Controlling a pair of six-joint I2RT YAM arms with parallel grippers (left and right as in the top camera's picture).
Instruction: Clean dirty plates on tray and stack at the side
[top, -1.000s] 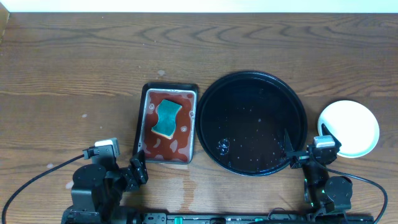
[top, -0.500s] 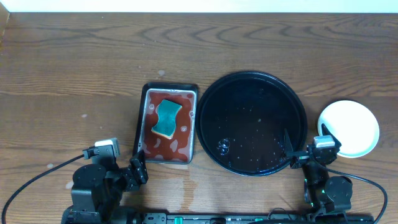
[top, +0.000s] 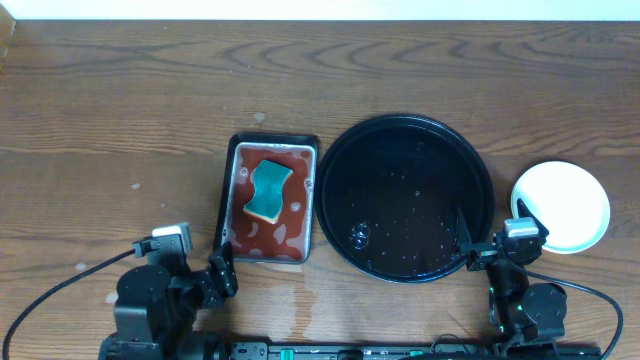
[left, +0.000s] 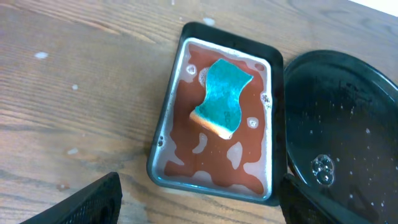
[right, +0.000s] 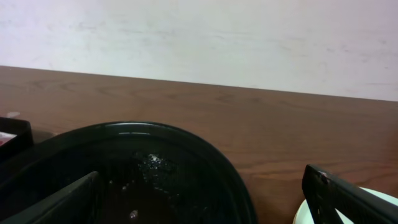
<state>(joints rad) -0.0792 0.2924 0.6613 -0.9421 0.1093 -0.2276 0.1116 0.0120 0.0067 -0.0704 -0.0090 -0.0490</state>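
The large round black tray (top: 345, 150) lies at centre right, wet with droplets and bare of plates; it also shows in the left wrist view (left: 348, 118) and in the right wrist view (right: 186, 149). To its right on the wood rests a round white plate (top: 565, 205), whose pale edge (right: 300, 215) peeks into the right wrist view. I cannot tell whether other plates lie beneath it. My left gripper (top: 205, 272) (left: 199, 208) hangs open near the front edge, below the small tray. My right gripper (top: 493, 235) (right: 202, 202) stands open over the big tray's front right rim, holding nothing.
A small rectangular black tray (top: 232, 165) (left: 168, 112) with a blotchy red-brown floor sits left of the round tray, with a teal sponge (top: 268, 190) (left: 221, 96) lying in it. A pale wall runs along the table's far edge. Small wet spots dot the wood.
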